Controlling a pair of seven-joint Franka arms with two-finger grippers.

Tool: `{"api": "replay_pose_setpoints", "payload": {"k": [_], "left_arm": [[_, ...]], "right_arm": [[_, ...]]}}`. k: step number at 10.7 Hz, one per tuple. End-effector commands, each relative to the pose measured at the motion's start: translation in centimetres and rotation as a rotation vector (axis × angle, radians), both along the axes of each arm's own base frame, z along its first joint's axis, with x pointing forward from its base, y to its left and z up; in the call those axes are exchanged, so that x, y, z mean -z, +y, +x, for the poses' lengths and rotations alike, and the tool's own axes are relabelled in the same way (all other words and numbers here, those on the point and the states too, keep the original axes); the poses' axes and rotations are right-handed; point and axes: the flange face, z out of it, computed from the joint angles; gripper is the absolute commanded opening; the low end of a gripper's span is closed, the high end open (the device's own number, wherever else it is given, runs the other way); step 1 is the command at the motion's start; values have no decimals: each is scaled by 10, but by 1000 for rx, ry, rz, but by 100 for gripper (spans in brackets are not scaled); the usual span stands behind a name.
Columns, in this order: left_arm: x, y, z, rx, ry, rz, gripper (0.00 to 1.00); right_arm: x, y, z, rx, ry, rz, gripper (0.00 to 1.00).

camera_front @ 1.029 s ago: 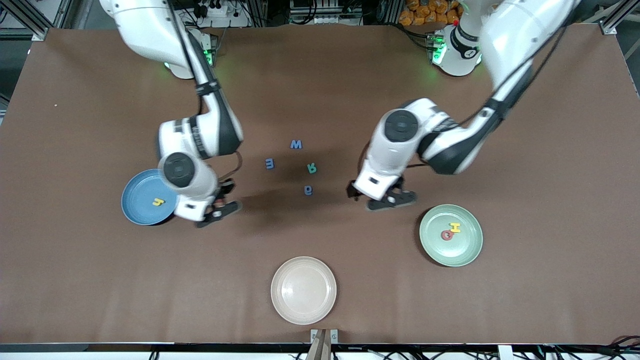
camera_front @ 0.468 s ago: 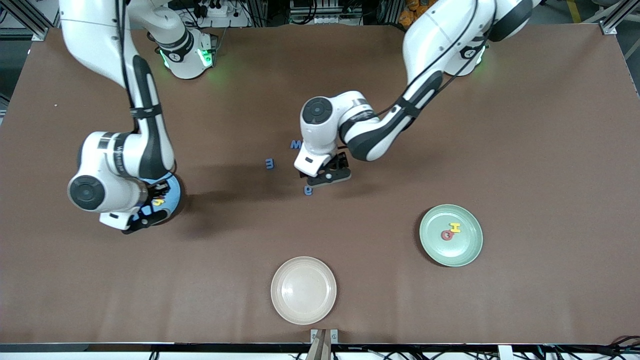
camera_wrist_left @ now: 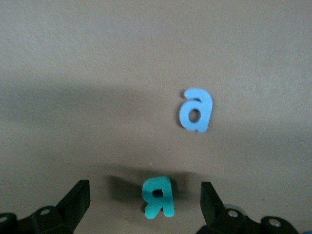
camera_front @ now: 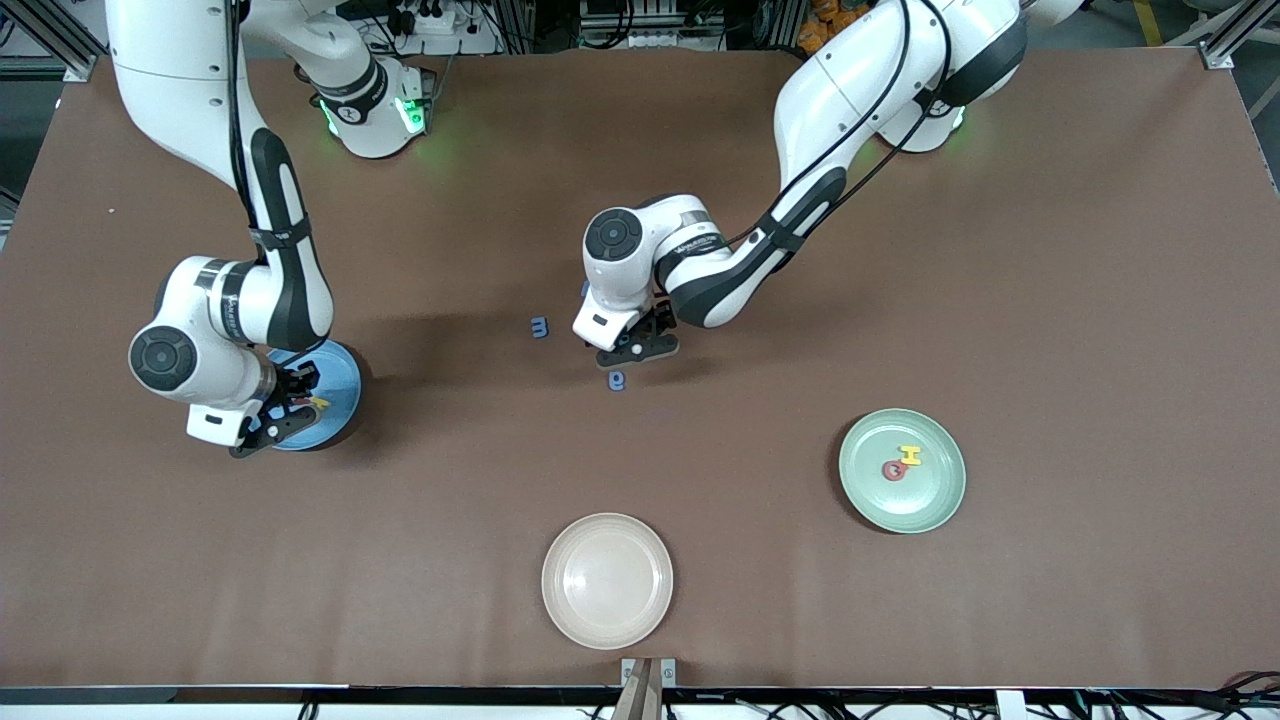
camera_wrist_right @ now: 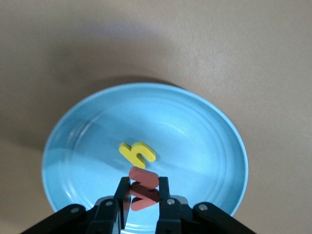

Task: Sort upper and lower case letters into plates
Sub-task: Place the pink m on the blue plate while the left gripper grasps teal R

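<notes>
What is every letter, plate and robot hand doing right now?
left gripper: open, over teal R
right gripper: shut on red letter, over blue plate
yellow h: lying in blue plate
blue a: flat on table
blue m: flat on table
green plate: holds yellow H, red letter
beige plate: empty

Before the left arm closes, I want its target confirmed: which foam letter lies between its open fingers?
The teal letter R, flat on the brown table between the left gripper's open fingers. The light blue letter a lies clear of them.
</notes>
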Motion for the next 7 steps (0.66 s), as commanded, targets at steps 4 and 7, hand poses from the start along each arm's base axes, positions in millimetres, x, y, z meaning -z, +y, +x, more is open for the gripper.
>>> {"api": "replay_pose_setpoints", "payload": {"k": [4, 7], "left_arm": [[3, -13, -9, -9, 9, -13, 85], [4, -3, 3, -15, 6, -11, 81]], "right_arm": [[-13, -41, -7, -38, -16, 55, 100], [-13, -40, -6, -39, -18, 62, 100]]}}
